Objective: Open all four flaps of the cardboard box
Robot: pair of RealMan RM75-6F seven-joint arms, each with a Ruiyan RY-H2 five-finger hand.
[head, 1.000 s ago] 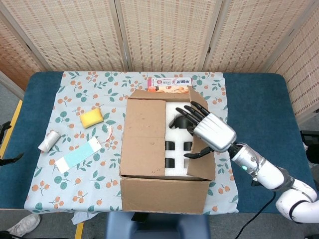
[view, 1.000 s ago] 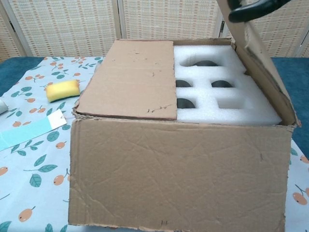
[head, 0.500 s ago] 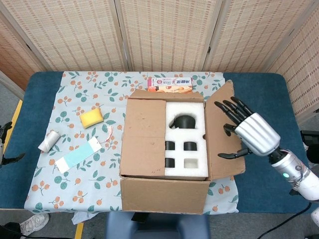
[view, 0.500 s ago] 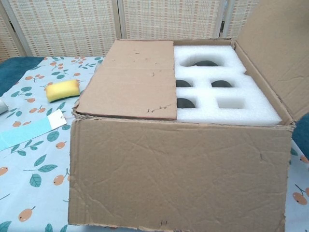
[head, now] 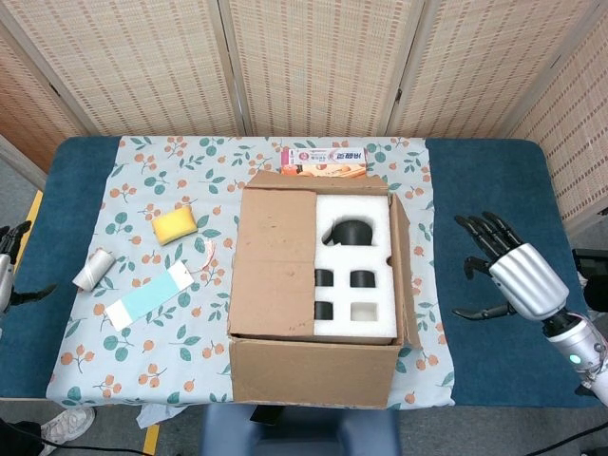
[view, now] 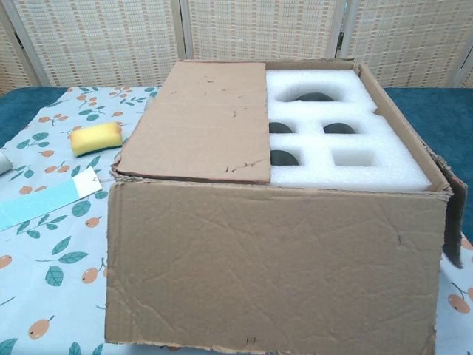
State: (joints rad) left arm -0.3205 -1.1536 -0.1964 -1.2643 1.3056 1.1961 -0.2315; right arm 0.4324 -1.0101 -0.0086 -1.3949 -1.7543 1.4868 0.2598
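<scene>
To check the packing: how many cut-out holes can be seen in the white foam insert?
5: large round one at the back, then two rows of two. The closed left cardboard flap may hide more.

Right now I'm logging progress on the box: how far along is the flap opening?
Done: the right flap of the cardboard box is folded out and down, baring the white foam insert. In hand: nothing; the right hand hovers open beside the box. Left: the left flap lies closed over the insert.

closed flap covers box's left half
</scene>
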